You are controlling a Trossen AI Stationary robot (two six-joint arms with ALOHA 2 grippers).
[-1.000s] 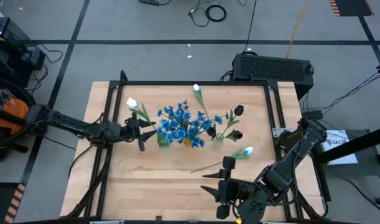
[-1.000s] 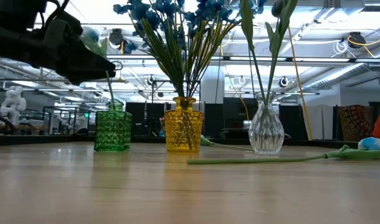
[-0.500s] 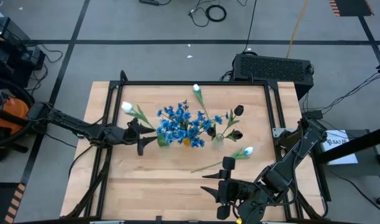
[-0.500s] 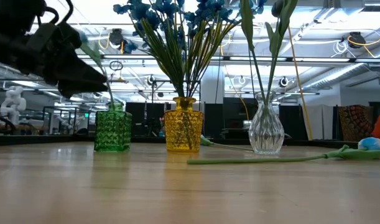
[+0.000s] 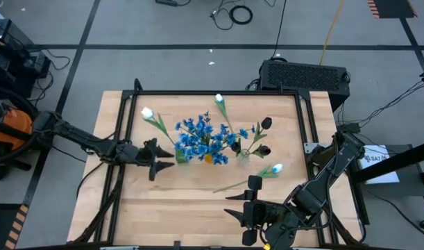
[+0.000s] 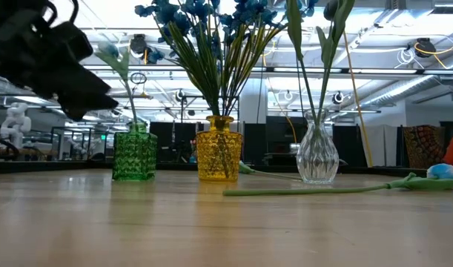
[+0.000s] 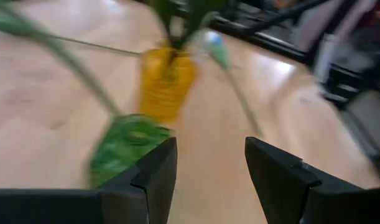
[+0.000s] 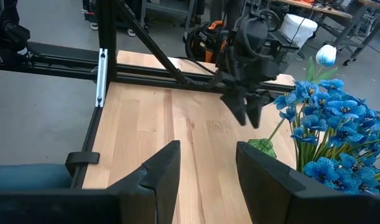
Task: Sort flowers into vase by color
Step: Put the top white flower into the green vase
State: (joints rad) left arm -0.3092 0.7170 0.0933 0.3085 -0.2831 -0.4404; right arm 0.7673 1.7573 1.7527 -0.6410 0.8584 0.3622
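**Left gripper backed off green vase, white tulip left standing in it**

Since half a second ago we see the left gripper [image 5: 164, 164] pulled back left of the green vase [image 5: 180, 157], fingers spread and empty; the white tulip [image 5: 147, 113] leans far-left from that vase. One more white tulip [image 5: 276, 169] lies flat on the table [image 5: 128, 208], stem running left-right, just far of the right gripper [image 5: 234, 212], which sits open at the near edge; we judge the right arm nearer

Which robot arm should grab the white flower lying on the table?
Probably the right. The lying white tulip rests just beyond the right gripper, which is open and empty. The left gripper is open beside the green vase, farther away.
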